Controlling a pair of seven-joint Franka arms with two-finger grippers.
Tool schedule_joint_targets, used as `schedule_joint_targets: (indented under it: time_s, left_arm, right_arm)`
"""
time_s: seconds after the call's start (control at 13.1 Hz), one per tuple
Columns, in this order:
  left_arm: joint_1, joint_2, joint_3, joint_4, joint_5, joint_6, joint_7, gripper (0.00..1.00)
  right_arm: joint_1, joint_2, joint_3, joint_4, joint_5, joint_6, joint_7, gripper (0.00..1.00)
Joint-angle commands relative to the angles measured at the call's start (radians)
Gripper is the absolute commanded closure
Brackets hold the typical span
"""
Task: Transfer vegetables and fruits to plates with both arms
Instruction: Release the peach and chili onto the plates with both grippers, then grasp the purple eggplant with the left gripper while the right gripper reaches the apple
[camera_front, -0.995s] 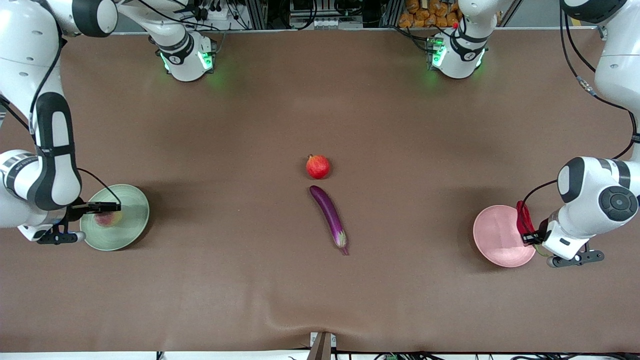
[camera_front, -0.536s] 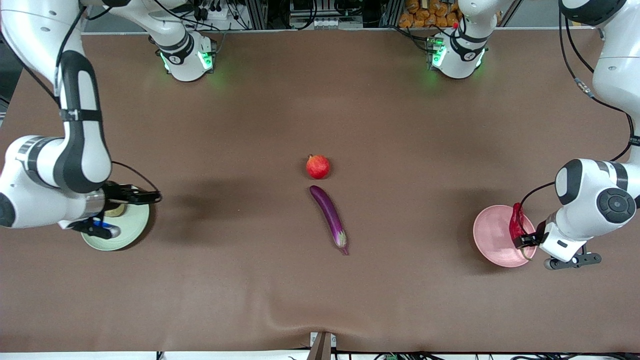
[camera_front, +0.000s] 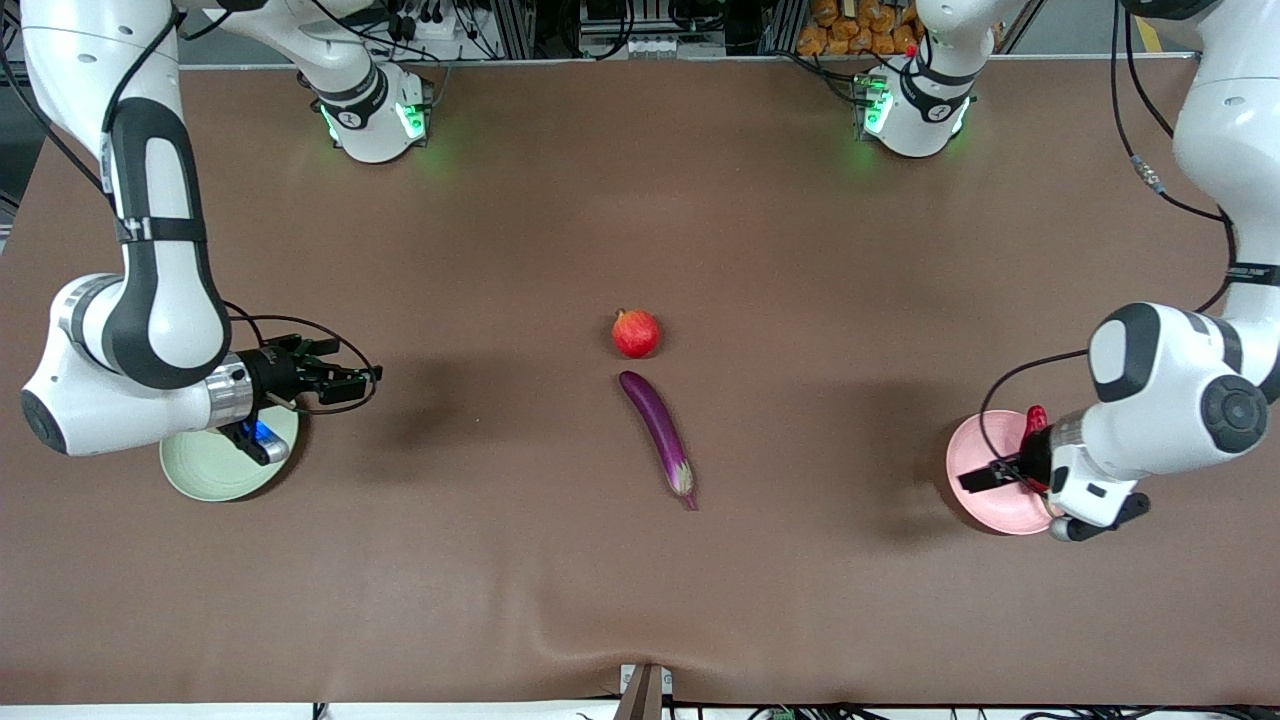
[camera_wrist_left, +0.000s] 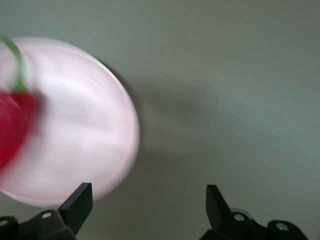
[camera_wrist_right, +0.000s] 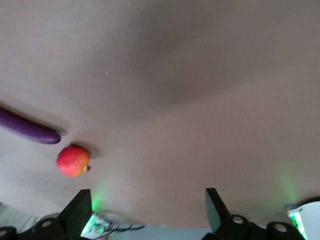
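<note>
A red pomegranate (camera_front: 636, 333) and a long purple eggplant (camera_front: 657, 432) lie at the table's middle, the eggplant nearer the front camera. Both show in the right wrist view, the pomegranate (camera_wrist_right: 73, 160) beside the eggplant (camera_wrist_right: 27, 129). A red chili (camera_front: 1033, 420) rests on the pink plate (camera_front: 985, 505) at the left arm's end, and the left wrist view shows this chili (camera_wrist_left: 15, 125) and plate (camera_wrist_left: 80, 120) too. My left gripper (camera_front: 985, 472) hangs open and empty over that plate's edge (camera_wrist_left: 147, 202). My right gripper (camera_front: 355, 378) is open and empty over bare table beside the green plate (camera_front: 205, 475) (camera_wrist_right: 145, 207).
The right arm's wrist covers part of the green plate. Both arm bases (camera_front: 375, 115) (camera_front: 910, 110) glow green along the table's edge farthest from the front camera. A brown mat (camera_front: 640, 600) covers the table, slightly wrinkled near the front camera.
My left gripper opened and let go of the chili, which now lies on the pink plate. My right gripper swung off the green plate toward the table's middle.
</note>
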Motion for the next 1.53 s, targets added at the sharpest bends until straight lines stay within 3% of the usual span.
schedule_joint_targets:
  time_s: [0.0, 0.15, 0.38, 0.61, 0.77, 0.92, 1.3, 1.38, 1.45]
  left_arm:
    - [-0.111, -0.001, -0.017, -0.014, -0.033, 0.004, -0.292, 0.0]
    - [-0.241, 0.019, -0.005, -0.009, -0.033, 0.063, -0.467, 0.0]
    - [-0.442, 0.071, 0.078, 0.087, -0.04, 0.102, -0.613, 0.0]
    - [-0.698, 0.143, 0.249, 0.225, -0.041, 0.125, -0.75, 0.04]
    - [-0.829, 0.17, 0.35, 0.261, -0.043, 0.192, -0.781, 0.13]
    - [-0.892, 0.199, 0.388, 0.273, -0.041, 0.258, -0.786, 0.21]
    - [-0.969, 0.24, 0.435, 0.278, -0.038, 0.315, -0.764, 0.23]
    - [-0.97, 0.246, 0.438, 0.278, -0.039, 0.315, -0.764, 0.31]
    - [-0.97, 0.253, 0.438, 0.278, -0.04, 0.321, -0.764, 0.51]
  right_arm:
    - [-0.01, -0.017, 0.002, -0.041, 0.057, -0.012, 0.02, 0.0]
    - [-0.006, -0.045, 0.001, -0.073, 0.057, 0.001, 0.018, 0.0]
    - [0.029, -0.13, -0.001, -0.185, 0.056, 0.102, 0.012, 0.0]
    - [0.095, -0.244, 0.001, -0.333, 0.056, 0.268, 0.004, 0.0]
    - [0.141, -0.299, -0.001, -0.375, 0.047, 0.322, 0.003, 0.0]
    - [0.186, -0.327, -0.001, -0.374, 0.016, 0.356, -0.064, 0.0]
    - [0.256, -0.33, 0.002, -0.366, 0.01, 0.485, -0.509, 0.0]
    - [0.296, -0.329, 0.002, -0.366, 0.007, 0.494, -0.543, 0.0]
    - [0.34, -0.329, 0.001, -0.368, 0.005, 0.52, -0.578, 0.0]
